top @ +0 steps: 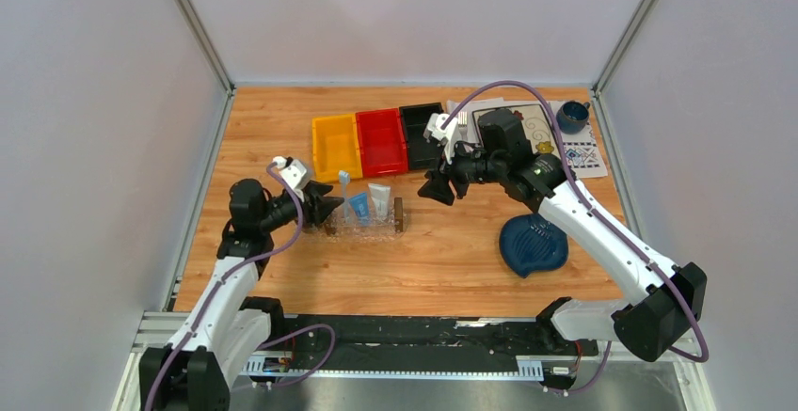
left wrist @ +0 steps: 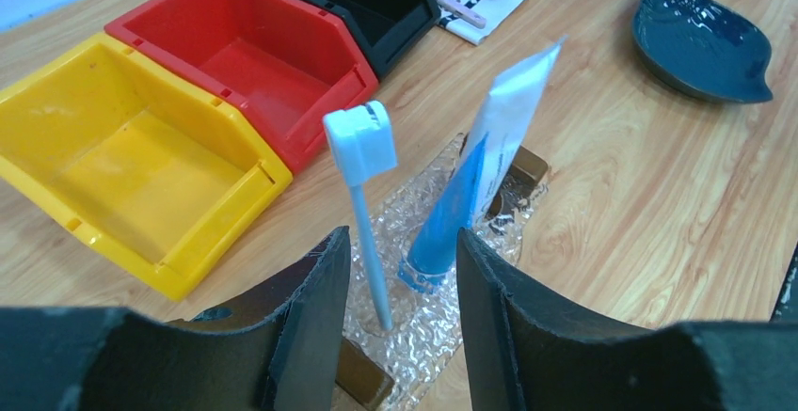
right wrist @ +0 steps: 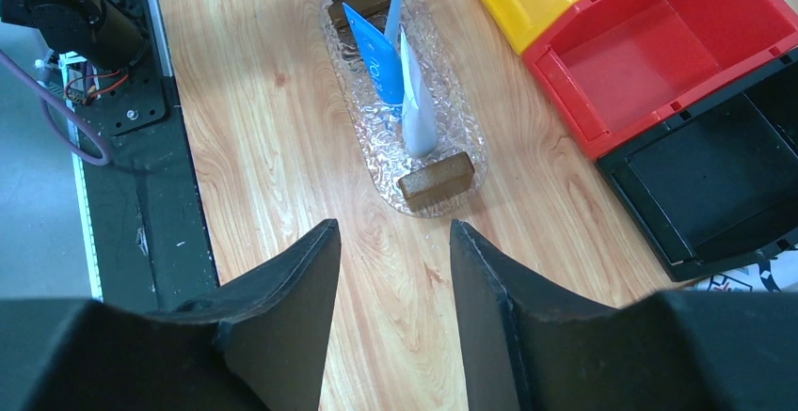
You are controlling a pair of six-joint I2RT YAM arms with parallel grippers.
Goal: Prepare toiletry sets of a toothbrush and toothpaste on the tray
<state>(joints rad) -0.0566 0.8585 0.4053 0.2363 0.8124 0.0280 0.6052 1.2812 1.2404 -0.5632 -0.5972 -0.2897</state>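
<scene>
The clear textured tray [top: 376, 230] lies on the wood with a brown block at each short end. In it stand the pale blue toothbrush [left wrist: 362, 143], head up, a blue toothpaste tube [left wrist: 456, 209] and a white-grey toothpaste tube [right wrist: 416, 110] to the right of it. My left gripper [left wrist: 403, 234] is open at the tray's left end; the toothbrush handle rises just beyond its fingers, touching neither. My right gripper [right wrist: 393, 228] is open above bare wood, a little short of the tray's right block [right wrist: 435, 181], and holds nothing.
Yellow [top: 336, 146], red [top: 381, 140] and black [top: 421, 134] bins stand in a row behind the tray. A dark blue leaf-shaped dish [top: 534, 245] lies to the right under my right arm. A floral plate [top: 532, 124] and a blue cup [top: 572, 115] sit at the back right.
</scene>
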